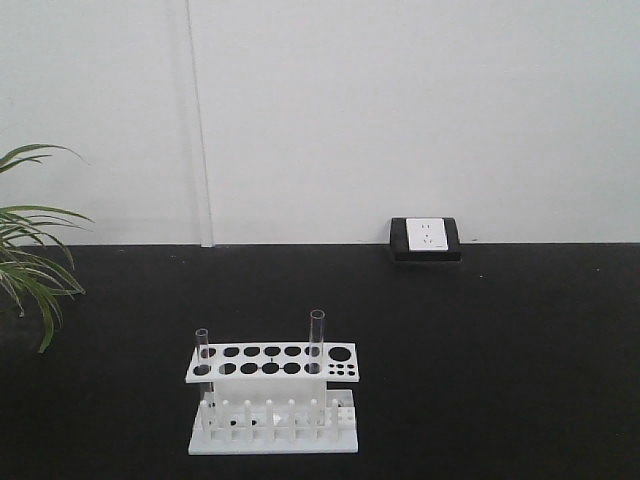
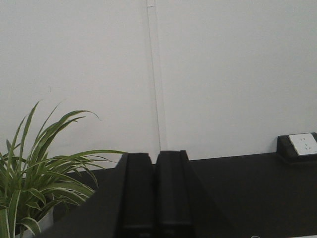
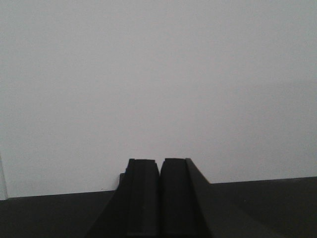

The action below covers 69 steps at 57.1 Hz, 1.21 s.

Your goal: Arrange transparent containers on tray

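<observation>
From my remote station, the front view shows a matte black tabletop [image 1: 500, 350] against a smooth white wall [image 1: 400, 100]. Near the front edge stands a white plastic tube rack [image 1: 270, 442], its flat top plate pierced by two rows of round holes and its base studded with short pegs. Two slim, open-topped tubes of clear glass stand upright in it: the left test tube [image 1: 202, 350] at the rack's left end and the right test tube [image 1: 317, 340] toward its right end, well apart. A white wall socket in a black frame [image 1: 426, 239] sits where the table meets the wall; any marking on it is too small to read. The long striped green leaves of a potted plant [image 1: 30, 260] arch in from the left, and a thin white conduit strip [image 1: 200, 120] runs up the wall. In the wrist views the left gripper [image 2: 155, 158] and the right gripper [image 3: 160, 163] each show two blocky matte black fingers pressed together, with only a thin seam between and nothing held.
</observation>
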Available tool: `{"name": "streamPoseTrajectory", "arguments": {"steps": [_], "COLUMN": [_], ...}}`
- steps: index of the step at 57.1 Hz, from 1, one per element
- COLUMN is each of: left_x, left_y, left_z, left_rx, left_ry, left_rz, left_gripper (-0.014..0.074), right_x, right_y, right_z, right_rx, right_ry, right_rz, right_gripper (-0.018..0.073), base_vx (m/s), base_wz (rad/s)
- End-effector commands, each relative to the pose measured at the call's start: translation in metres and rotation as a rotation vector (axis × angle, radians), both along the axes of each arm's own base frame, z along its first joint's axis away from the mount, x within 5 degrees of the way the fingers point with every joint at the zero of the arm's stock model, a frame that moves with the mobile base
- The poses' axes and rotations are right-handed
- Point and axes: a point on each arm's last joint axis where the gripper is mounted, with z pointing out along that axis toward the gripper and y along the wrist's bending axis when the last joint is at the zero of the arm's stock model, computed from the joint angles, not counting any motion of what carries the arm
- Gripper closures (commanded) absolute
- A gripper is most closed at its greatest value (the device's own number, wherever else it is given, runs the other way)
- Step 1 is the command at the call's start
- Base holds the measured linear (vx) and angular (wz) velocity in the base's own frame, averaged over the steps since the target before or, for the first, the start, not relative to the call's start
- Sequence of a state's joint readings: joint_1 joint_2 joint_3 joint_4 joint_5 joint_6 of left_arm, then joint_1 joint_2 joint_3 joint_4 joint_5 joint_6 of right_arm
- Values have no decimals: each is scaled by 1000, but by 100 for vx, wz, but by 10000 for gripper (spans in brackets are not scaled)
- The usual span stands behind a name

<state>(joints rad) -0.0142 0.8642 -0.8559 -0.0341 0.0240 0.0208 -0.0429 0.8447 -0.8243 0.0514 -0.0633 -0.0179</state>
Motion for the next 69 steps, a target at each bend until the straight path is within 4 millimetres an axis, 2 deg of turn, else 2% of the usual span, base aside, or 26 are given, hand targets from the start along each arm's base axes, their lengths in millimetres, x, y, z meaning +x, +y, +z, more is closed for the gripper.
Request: {"name": "streamPoseTrajectory", "arguments": {"steps": [1, 7, 14, 28, 36, 46, 54, 62, 69], "left_x": [-3, -4, -3, -3, -3, -3, 0, 3, 4], "left_y": [-1, -1, -1, -1, -1, -1, -1, -4, -13], "left_z": [21, 21, 20, 16, 16, 20, 17, -5, -39], "left_rx": [-6, -6, -6, -5, -4, -11, -45, -50, -47], "left_ry": [-130, -131, -124, -80, -78, -125, -133, -134, -104], "left_rz": [-3, -3, -4, -5, -5, -4, -7, -24, -67], "left_gripper": [572, 526, 429, 126, 19, 6, 23, 51, 79], "right_x": [-5, -5, -4, -4, -5, -10, -5, 8, 12], "right_y": [-1, -1, -1, -1, -1, -1, 2, 21, 40], "right_z": [21, 21, 20, 19, 20, 27, 22, 3, -18], "right_rx": [-10, -13, -17, -18, -19, 26, 67, -28, -127], "right_ry": [-121, -120, -112, -98, -111, -185, -134, -39, -40], "right_rz": [-10, -10, -10, -10, -10, -3, 20, 111, 203], "right_gripper": [549, 501, 380, -17, -155, -162, -132, -88, -52], "base_vx": [0, 0, 0, 0, 0, 0, 0, 0, 0], "base_wz": [0, 0, 0, 0, 0, 0, 0, 0, 0]}}
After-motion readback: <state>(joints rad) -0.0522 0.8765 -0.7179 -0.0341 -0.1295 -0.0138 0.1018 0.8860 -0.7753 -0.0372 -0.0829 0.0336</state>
